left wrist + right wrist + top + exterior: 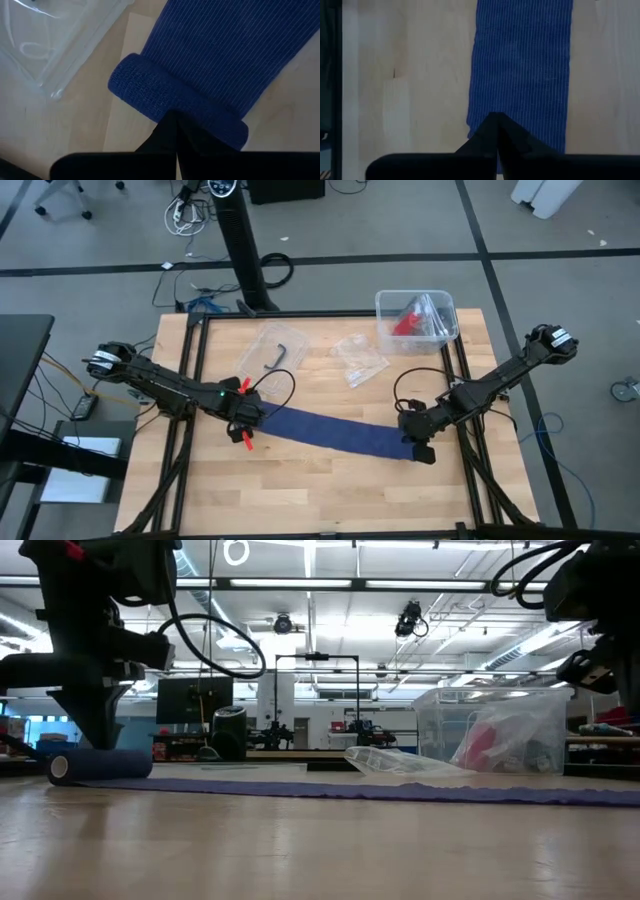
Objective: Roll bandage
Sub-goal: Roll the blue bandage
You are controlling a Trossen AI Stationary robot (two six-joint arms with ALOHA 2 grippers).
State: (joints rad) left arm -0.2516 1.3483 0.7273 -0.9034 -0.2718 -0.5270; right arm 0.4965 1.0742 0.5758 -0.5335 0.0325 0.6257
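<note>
Both tools are holding closed fingers over the long navy-blue fabric bandage (335, 432) lying across my wooden worktop (330, 480): my left tool (247, 417) is sitting at its small rolled-up end (175, 107), and my right tool (418, 442) is hovering over the flat far end.

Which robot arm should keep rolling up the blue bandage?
Probably the left. Its pincer sits right at the small rolled end of the bandage, while the right pincer hovers over the flat far end.
</note>
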